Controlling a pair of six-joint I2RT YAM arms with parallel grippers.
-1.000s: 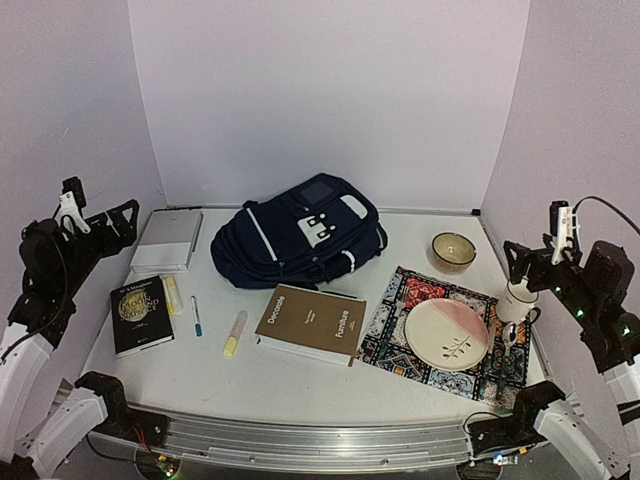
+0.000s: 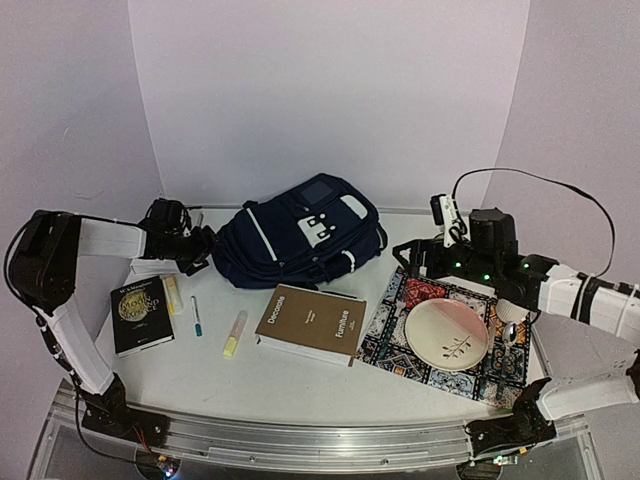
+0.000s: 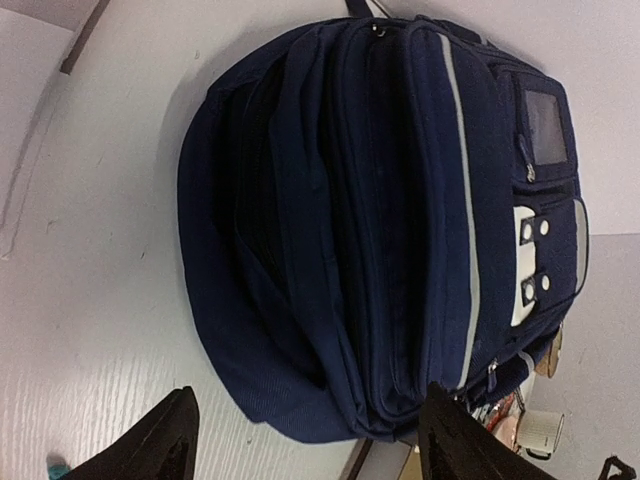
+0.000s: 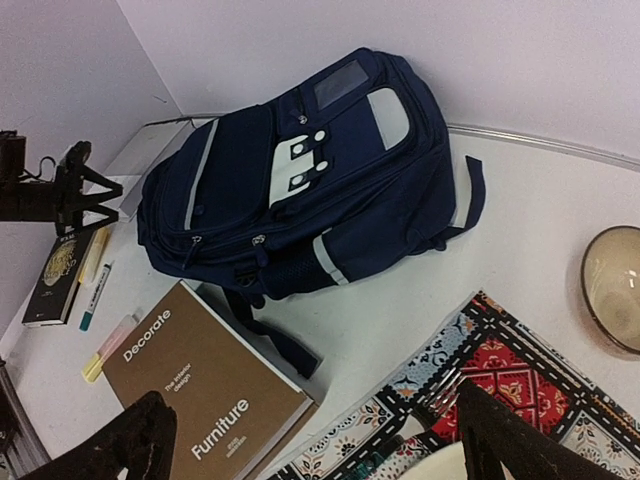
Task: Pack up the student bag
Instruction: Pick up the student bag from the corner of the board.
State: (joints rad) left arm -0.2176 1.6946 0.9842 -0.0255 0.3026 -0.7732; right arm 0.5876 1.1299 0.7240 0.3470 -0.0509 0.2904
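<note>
The student bag [image 2: 300,232] is a navy backpack with white trim, lying on its back at the middle rear of the table. My left gripper [image 2: 201,248] hovers just off its left end, open. In the left wrist view the student bag [image 3: 400,220] fills the frame ahead of the left gripper [image 3: 305,450], with nothing between the fingers. My right gripper [image 2: 412,258] is open above the placemat's far corner, to the right of the bag. From the right wrist the student bag [image 4: 300,180] lies ahead of the empty right gripper [image 4: 320,445].
A brown book [image 2: 312,322] lies in front of the bag. At left are a black book [image 2: 140,312], two yellow highlighters [image 2: 172,293], a pen [image 2: 196,315] and a grey notebook [image 2: 150,266]. A patterned placemat [image 2: 400,330] with a plate [image 2: 447,335] lies right, and a bowl [image 4: 612,285] behind it.
Both arms have swung in from the table's sides. The left gripper now sits by the bag's left end, and the right gripper is over the placemat's far corner.
</note>
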